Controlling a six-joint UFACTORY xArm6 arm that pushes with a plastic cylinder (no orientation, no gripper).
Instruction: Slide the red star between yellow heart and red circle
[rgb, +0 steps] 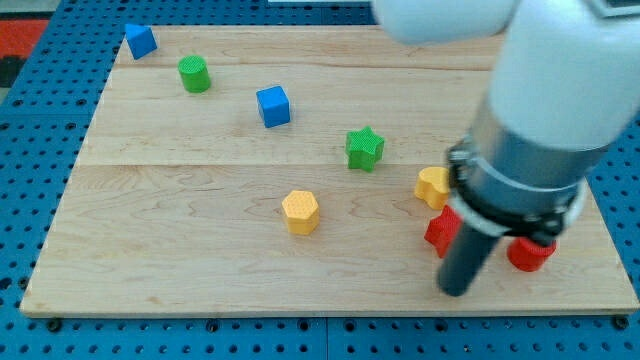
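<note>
Tip: our tip (455, 291) was the lower end of a straight dark rod, with no jaws to open or close and nothing held; we saw it low on the board at the view's right, just below the red star and left of the red circle.
Red star: the red star (441, 230) was partly hidden by the rod; we could make out a ridged red plastic block with points, just beside the rod on its left, though we could not tell whether they touched.
Red circle: the red circle (528, 253) lay right of the rod, its top tucked under the arm's dark collar.
Yellow heart: the yellow heart (433, 186) sat just above the red star, rounded and finely ribbed; we could not tell whether the two touched.
Yellow hexagon: the yellow hexagon (300, 211) stood alone near the board's middle.
Green star: the green star (364, 148) lay above and left of the heart, textured like the others.
Blue cube: one blue cube (272, 106) sat further up, left of centre.
Green cylinder: the green cylinder (194, 74) stood upright near the top left.
Far blue triangle: the far blue triangle (140, 41) sat at the top left corner.
Board: the wooden board (180, 250) showed pale planks with visible grain.
</note>
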